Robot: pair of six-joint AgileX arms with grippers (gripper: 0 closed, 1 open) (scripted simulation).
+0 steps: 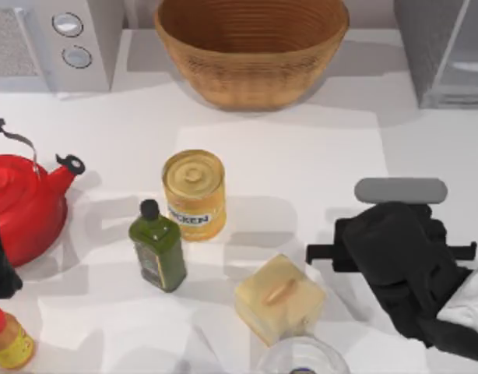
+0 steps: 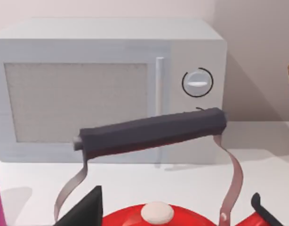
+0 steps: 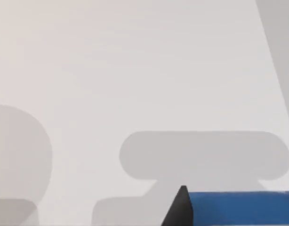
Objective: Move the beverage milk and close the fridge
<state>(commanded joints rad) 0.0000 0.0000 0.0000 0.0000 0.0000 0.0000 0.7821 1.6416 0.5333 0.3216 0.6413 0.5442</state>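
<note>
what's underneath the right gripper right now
In the right wrist view, a blue edge beside a dark fingertip, probably the beverage milk. From above, the right arm covers it, so the grasp can't be seen. The table lies below.

The basket (image 1: pixel 251 48) sits far back in the middle, with the microwave (image 1: pixel 52 43) to its left and the fridge (image 1: pixel 445 51) to its right. The kettle (image 1: pixel 25 204) is at the left. The can (image 1: pixel 195 193) stands in the middle, the bottle (image 1: pixel 157 248) just near-left of it and the butter block (image 1: pixel 279 298) nearer, to the right.
</note>
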